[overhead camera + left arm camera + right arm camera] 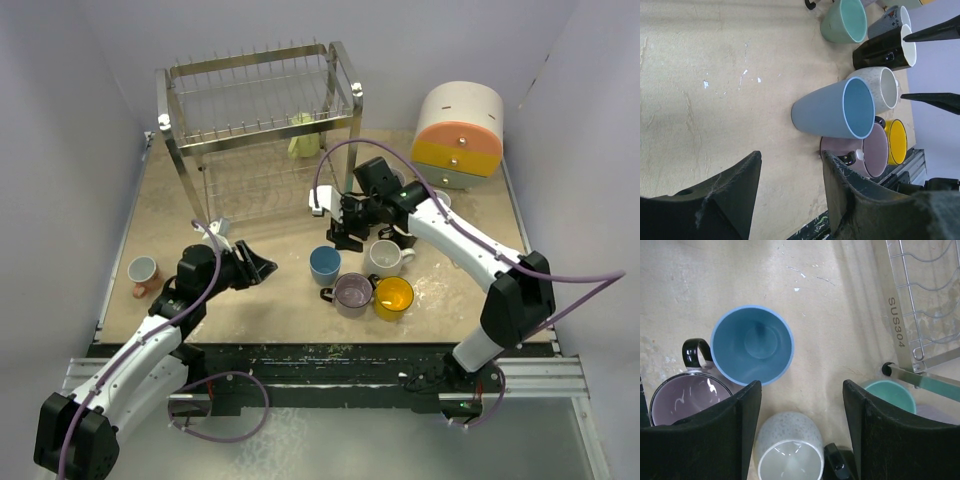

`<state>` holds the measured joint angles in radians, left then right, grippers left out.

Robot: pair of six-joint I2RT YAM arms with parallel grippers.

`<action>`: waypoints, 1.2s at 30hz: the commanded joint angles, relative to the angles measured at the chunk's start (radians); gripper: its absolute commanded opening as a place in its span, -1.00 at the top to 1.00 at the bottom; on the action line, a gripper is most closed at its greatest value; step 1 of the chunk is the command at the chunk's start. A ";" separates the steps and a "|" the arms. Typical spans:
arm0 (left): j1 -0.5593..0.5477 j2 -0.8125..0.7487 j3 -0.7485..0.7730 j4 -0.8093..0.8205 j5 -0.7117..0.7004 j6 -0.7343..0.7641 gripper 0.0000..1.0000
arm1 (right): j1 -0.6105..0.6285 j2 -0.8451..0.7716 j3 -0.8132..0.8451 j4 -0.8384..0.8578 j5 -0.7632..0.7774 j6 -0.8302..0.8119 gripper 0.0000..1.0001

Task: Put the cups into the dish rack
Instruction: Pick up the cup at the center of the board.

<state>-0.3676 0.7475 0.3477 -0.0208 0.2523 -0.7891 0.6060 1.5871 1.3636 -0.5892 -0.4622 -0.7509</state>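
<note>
**Right claw lined up over the mug cluster, rack comes after**

My right claw [801,390] hangs wide and empty by the blue ceramic mug, with the speckled white ceramic mug [787,450] just beside it on the beige tabletop [830,305]; my left claw [791,160] is wide and empty too, off to the side. I reckon the trick is a straight drop, one finger inside the blue rim, since the lilac mug with the black handle [682,400] and the speckled mug crowd it. The tall chrome wire dish rack [260,100] stands at the back. I can see the speckled mug's handle, the teal mug [890,395] is half hidden behind the rack's leg, and I can't tell what the yellowish thing [303,137] up in the rack is.
</note>
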 commanded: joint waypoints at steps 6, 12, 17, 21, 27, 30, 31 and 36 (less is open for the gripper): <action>0.000 -0.015 0.020 0.030 -0.009 0.019 -0.12 | 0.039 0.051 0.063 0.019 0.045 0.091 -0.28; 0.000 -0.009 0.013 0.040 -0.007 0.013 -0.13 | 0.056 0.087 0.066 0.031 0.083 0.129 -0.17; 0.000 -0.008 0.011 0.049 -0.004 0.006 -0.13 | 0.067 0.124 0.073 0.027 0.096 0.151 -0.05; 0.001 -0.009 0.008 0.058 0.001 -0.004 -0.13 | 0.076 0.152 0.073 0.026 0.106 0.166 0.11; 0.000 -0.011 0.009 0.063 0.009 -0.010 -0.12 | 0.081 0.189 0.082 0.027 0.141 0.190 0.50; 0.001 -0.016 0.009 0.063 0.010 -0.012 -0.12 | 0.081 0.197 0.091 0.026 0.142 0.199 0.72; 0.000 -0.017 0.010 0.063 0.011 -0.013 -0.12 | 0.081 0.198 0.091 0.026 0.142 0.201 0.78; 0.000 -0.030 0.008 0.059 0.017 -0.024 -0.12 | 0.081 0.196 0.083 0.008 0.104 0.221 1.00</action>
<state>-0.3676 0.7410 0.3477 -0.0128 0.2546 -0.7959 0.6827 1.7943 1.4101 -0.5713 -0.3313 -0.5610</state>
